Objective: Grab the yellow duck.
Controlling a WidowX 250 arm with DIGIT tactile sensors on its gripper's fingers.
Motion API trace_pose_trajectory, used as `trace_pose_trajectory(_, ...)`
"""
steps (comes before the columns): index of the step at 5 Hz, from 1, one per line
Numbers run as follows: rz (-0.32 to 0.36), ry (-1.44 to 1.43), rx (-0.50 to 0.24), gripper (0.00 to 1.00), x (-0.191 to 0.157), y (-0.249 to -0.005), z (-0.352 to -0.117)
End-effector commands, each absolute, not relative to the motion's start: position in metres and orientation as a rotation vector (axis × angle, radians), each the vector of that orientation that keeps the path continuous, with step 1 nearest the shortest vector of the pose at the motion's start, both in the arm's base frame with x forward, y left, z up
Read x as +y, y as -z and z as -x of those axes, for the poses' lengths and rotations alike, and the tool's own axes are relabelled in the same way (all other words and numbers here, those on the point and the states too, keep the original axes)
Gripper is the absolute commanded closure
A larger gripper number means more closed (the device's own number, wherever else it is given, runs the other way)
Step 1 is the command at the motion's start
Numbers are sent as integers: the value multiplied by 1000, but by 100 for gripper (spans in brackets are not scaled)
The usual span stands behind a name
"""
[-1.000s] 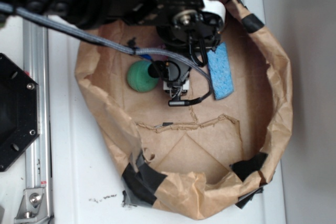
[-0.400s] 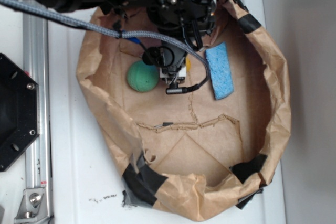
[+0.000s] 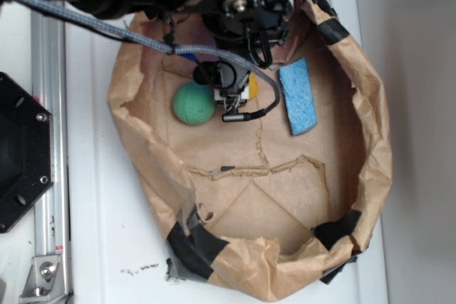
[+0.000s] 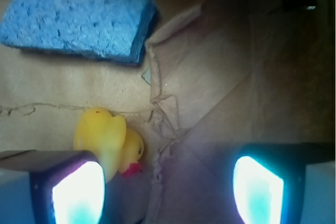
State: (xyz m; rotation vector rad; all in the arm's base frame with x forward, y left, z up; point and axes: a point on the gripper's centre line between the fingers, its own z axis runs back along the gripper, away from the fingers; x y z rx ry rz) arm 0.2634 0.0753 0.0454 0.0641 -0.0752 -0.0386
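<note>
While hovering: gripper (image 4: 168, 192) spread wide, holding nothing
Done: roughly over yellow duck (image 4: 107, 142)
Left: centre, descend, clamp

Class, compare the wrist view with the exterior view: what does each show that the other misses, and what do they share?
Only the wrist view shows the yellow duck whole, with its red beak, lying beside one finger of the open pincer. Only the exterior view shows the green ball, the black tape and the rail. Both show the blue sponge and the brown paper; in the exterior view the duck is only a yellow sliver behind the arm.
</note>
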Motion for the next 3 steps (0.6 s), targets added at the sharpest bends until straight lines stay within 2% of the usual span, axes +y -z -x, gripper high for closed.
trace_pose_trajectory(1,-116,58,-68,0,73,-39,-274)
trace_pose_trajectory(2,-67,47,78,0,83,-5,-281)
trace_pose_trajectory(3,-45,67,68,0,81,-6,-278)
